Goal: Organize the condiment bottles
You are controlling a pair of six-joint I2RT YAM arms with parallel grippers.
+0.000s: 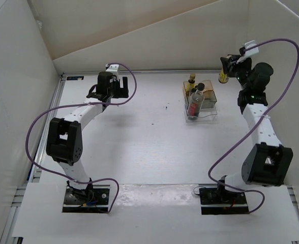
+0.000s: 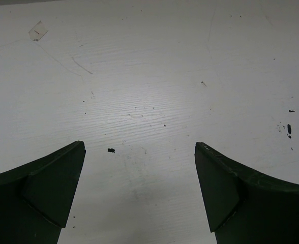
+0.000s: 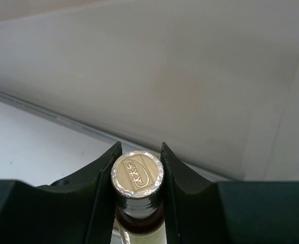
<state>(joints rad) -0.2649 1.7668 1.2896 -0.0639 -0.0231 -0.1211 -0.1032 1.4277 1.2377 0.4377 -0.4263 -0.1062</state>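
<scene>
Foil-capped and yellow-amber, the small bottle [image 3: 137, 175] is clamped at its cap between the right gripper [image 3: 140, 152] fingers, long axis vertical, cap upward, near the table's [image 2: 149, 76] far right corner. The left gripper [image 2: 139, 147] hangs wide open, empty, above the far left area.

On my table [image 1: 139, 137] the box [image 1: 209, 109] sits right of centre, a tall bottle [image 1: 195, 105] in it, a short bottle [image 1: 192, 79] at its far end. Just right of it, a third bottle [image 1: 223, 76] sits in my right pincer [image 3: 139, 157].
</scene>
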